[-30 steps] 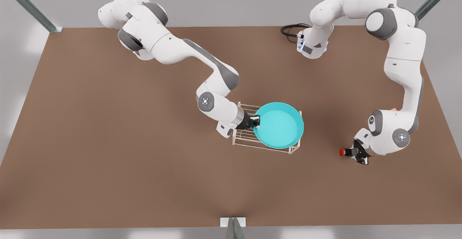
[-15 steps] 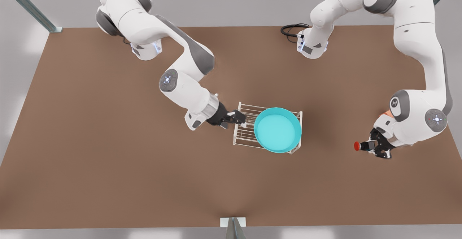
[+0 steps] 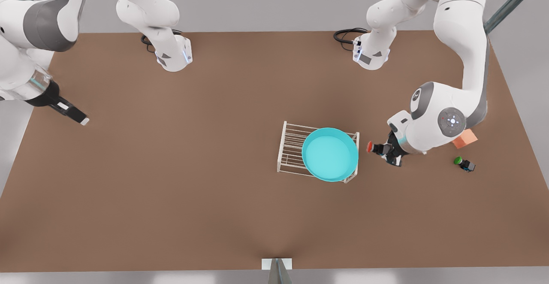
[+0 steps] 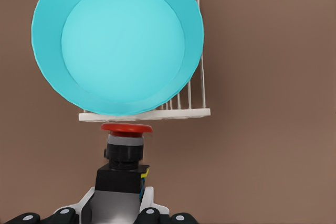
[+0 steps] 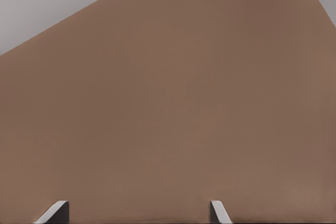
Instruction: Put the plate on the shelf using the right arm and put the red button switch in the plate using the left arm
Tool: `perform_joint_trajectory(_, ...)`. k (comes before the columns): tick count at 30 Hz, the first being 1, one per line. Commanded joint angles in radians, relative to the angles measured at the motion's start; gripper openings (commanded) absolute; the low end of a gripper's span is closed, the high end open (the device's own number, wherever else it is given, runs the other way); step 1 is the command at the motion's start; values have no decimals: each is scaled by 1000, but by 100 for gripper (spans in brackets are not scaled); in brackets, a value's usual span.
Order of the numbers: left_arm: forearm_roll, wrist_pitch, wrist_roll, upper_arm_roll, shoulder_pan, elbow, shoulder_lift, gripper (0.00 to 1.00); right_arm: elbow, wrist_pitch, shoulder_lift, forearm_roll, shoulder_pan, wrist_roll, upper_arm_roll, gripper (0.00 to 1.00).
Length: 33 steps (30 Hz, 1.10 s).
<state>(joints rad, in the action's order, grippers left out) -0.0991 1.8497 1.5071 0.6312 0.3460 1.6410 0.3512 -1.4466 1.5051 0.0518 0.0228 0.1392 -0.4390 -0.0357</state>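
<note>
Plate sits on the shelf, covering the end toward the front view's right. Left tool grips the red button switch by its dark body, cap pointing at the plate, just beside the shelf's edge. Right tool hangs over the table edge at the front view's far left, fingers spread apart and empty; green switch and orange block lie to the front view's right of the left tool.

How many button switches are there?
2. The red button switch is held in the left hand, just beside the plate. The green button switch sits on the table near the orange block.
</note>
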Motion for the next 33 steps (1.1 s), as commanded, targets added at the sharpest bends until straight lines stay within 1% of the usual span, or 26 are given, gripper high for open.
perform_joint_trajectory(1,19,-20,-146,-1,-42,-6,0,41,12,-66,13,22,-151,340,3,100)
perform_joint_trajectory(4,19,-17,-220,-2,-96,-55,12,40,15,-63,26,-49,-141,326,14,100)
perform_joint_trajectory(9,19,-10,-331,-4,-166,-55,18,40,15,-63,34,-37,-147,335,3,100)
perform_joint_trajectory(12,15,0,-383,-7,-199,-55,51,40,15,-62,34,-12,-148,329,2,100)
perform_joint_trajectory(13,10,14,-386,-16,-212,-55,61,40,23,-60,34,-10,-145,329,3,100)
perform_joint_trajectory(14,12,16,-393,-82,-275,-59,66,40,38,-59,34,-10,-141,329,7,100)
perform_joint_trajectory(15,12,16,-393,-107,-303,-72,74,40,38,-48,34,-14,-141,329,10,100)
perform_joint_trajectory(16,13,16,-395,-107,-305,-72,74,43,38,-48,36,-14,-145,329,8,100)
perform_joint_trajectory(17,15,16,-401,-108,-305,-72,74,100,38,-48,36,-21,-142,326,8,100)
perform_joint_trajectory(21,15,14,-403,-116,-302,-72,71,100,37,-51,36,-12,-136,329,8,100)
perform_joint_trajectory(23,13,2,-404,-148,-294,-73,54,100,37,-49,42,-15,-138,329,7,100)
perform_joint_trajectory(24,15,-3,-403,-186,-285,-86,43,100,37,-48,43,-12,-139,329,5,100)
perform_joint_trajectory(25,27,-3,-404,-214,-225,-86,31,100,37,-49,43,-12,-138,330,5,100)
perform_joint_trajectory(26,97,20,-404,-252,-132,-104,31,100,38,-49,43,-12,-136,330,5,100)
perform_joint_trajectory(27,156,34,-406,-329,-101,-115,32,100,38,-49,42,-12,-138,329,5,100)
perform_joint_trajectory(28,173,29,-537,-387,-101,-139,31,100,43,-46,42,-14,-136,327,8,100)
perform_joint_trajectory(31,159,-69,-1187,-389,-104,-141,9,100,46,-48,42,-17,-135,325,10,100)
perform_joint_trajectory(32,151,-121,-1369,-383,-146,-147,9,100,46,-49,42,-15,-135,324,11,100)
perform_joint_trajectory(33,133,-127,-1423,-383,-188,-158,9,100,46,-55,42,-17,-132,335,19,100)
